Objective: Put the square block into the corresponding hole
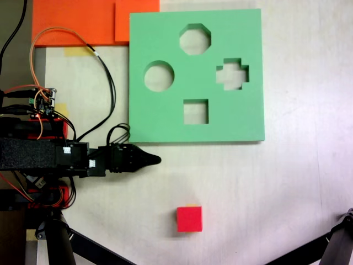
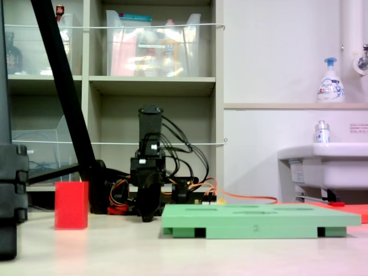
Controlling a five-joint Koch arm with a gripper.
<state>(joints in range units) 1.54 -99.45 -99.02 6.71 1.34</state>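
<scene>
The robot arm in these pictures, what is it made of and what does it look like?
The arm is a blocky black body with small white connector plugs, tapering to a dark pointed gripper. Black cables and thin orange wires loop from it to a small circuit board, with red parts at its base.

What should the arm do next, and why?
Probably swing the claw toward the red block and open it. In the first exterior view the claw looks shut and empty, off to the block's upper left, and the square hole in the green board is still unfilled.

square block (image 1: 189, 219) below board (image 1: 165, 124) — pincer (image 1: 154, 160) between, leftward
</scene>
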